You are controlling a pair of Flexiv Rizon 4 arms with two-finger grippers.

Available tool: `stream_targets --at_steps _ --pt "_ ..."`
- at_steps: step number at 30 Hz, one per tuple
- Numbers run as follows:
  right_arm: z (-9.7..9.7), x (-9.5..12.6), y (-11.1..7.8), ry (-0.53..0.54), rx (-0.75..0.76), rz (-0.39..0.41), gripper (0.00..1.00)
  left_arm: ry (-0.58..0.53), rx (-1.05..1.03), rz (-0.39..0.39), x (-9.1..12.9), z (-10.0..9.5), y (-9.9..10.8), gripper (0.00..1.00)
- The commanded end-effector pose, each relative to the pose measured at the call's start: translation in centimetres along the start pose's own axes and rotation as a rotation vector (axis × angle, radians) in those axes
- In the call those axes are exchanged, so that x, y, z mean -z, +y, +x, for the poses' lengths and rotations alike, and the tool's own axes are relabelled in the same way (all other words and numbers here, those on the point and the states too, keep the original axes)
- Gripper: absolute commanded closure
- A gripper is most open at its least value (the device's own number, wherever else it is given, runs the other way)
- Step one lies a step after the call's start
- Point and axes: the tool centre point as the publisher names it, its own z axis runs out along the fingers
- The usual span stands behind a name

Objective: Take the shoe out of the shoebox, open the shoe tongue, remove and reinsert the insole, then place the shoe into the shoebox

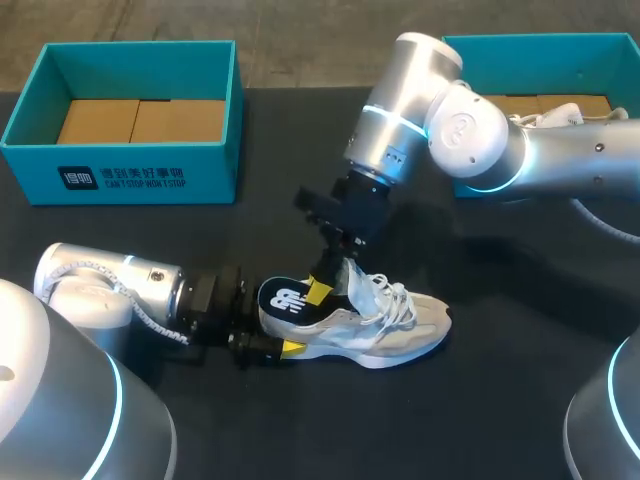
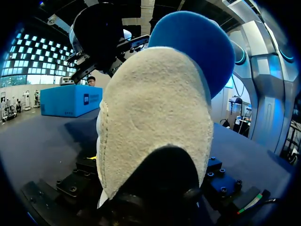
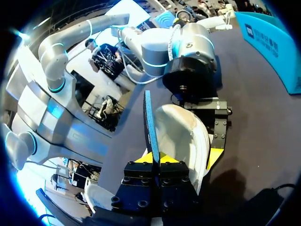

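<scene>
Foam insole (image 3: 149, 117), thin and blue, should flex; our right hand (image 3: 159, 159) pinches its edge, left hand (image 1: 275, 328) clamps the beige shoe's (image 1: 400, 335) heel.

Robotics lab: left arm (image 1: 110, 285) and right arm (image 1: 470, 130) at a black table (image 1: 520, 400).

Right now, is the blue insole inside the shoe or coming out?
Partly out. The insole stands above the shoe's heel opening, pinched between the right gripper's yellow tips; its other end is hidden in the shoe.
</scene>
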Motion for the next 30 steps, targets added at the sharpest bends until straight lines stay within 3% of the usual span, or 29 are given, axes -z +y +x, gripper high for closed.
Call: stream_targets --at_steps 1,14,20,30 --pt "0.6 0.3 0.6 -0.018 0.013 0.004 1.00 -0.001 0.001 -0.001 0.0 0.0 0.1 1.00" --pt "0.9 1.9 2.1 -0.069 0.100 -0.027 1.00 -0.001 0.001 -0.001 0.0 0.0 0.1 1.00" --pt "1.2 3.0 2.9 -0.116 0.183 -0.102 1.00 -0.001 0.001 -0.001 0.0 0.0 0.1 1.00" --pt "1.2 3.0 2.9 -0.116 0.183 -0.102 1.00 -0.001 0.001 -0.001 0.0 0.0 0.1 1.00"
